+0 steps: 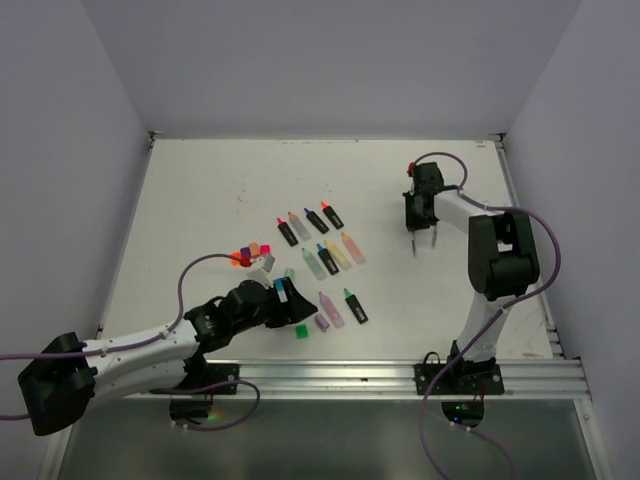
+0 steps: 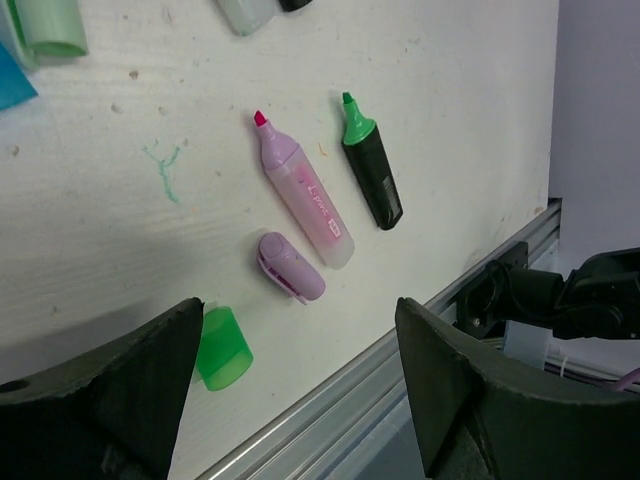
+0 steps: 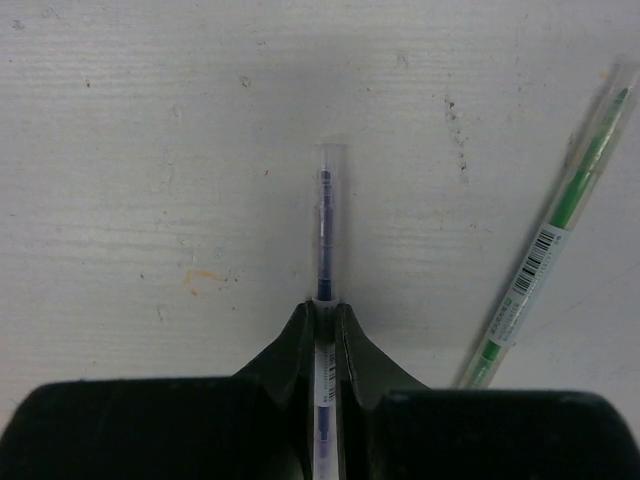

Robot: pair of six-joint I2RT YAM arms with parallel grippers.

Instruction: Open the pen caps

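My left gripper [image 1: 281,297] [image 2: 300,322] is open and empty, low over the table's near edge. A green pen cap [image 2: 222,347] [image 1: 301,329] lies by its left finger [image 2: 110,390]. A purple cap [image 2: 290,266] [image 1: 322,322] lies just beyond the jaws. More loose caps, orange, pink and purple [image 1: 249,255], sit in a cluster to the left. An uncapped pastel pink highlighter [image 2: 302,190] and a black green-tipped one [image 2: 372,175] lie beyond. My right gripper [image 1: 421,232] [image 3: 325,312] is shut on a thin clear pen with blue ink [image 3: 325,215].
Two rows of uncapped highlighters [image 1: 320,240] lie mid-table. A thin green pen [image 3: 545,240] lies on the table right of my right gripper. The metal rail [image 2: 330,410] runs along the table's near edge under my left gripper. White walls enclose the table.
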